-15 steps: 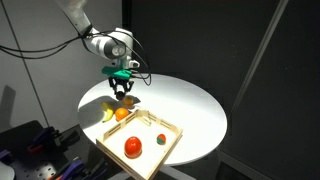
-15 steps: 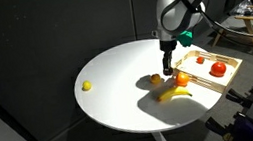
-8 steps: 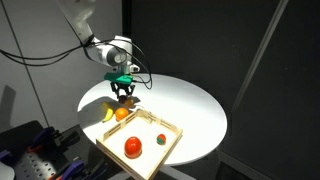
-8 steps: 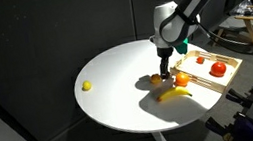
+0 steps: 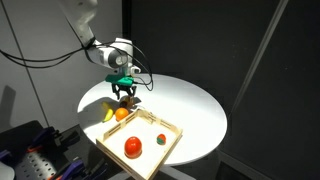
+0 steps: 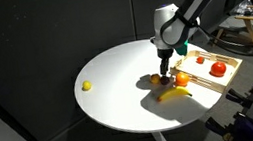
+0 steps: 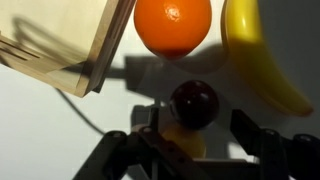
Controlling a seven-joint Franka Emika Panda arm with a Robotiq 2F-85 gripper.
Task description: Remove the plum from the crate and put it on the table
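Observation:
The plum [image 7: 193, 103] is small, round and dark maroon. It lies on the white table [image 7: 40, 130], outside the crate [image 7: 70, 40], just below an orange [image 7: 172, 22]. My gripper [image 7: 195, 135] is open, with one finger on each side of the plum and a gap to each. In both exterior views the gripper [image 5: 124, 94] [image 6: 164, 66] hangs low over the table [image 5: 190, 105] [image 6: 118, 82] beside the light wooden crate [image 5: 165, 127] [image 6: 208, 74]. The plum [image 6: 155, 77] shows as a dark spot under the fingers.
A banana [image 7: 255, 50] [image 5: 108, 113] [image 6: 175, 92] and the orange [image 5: 122, 113] [image 6: 179, 79] lie close to the plum. In the crate are a red-orange fruit [image 5: 131, 146] [image 6: 218, 68] and a smaller fruit [image 5: 158, 140] [image 6: 201, 59]. A small yellow ball [image 6: 86, 86] lies far off.
The gripper has come down a little towards the table beside the orange over the last second. In the last half second the gripper has opened wider.

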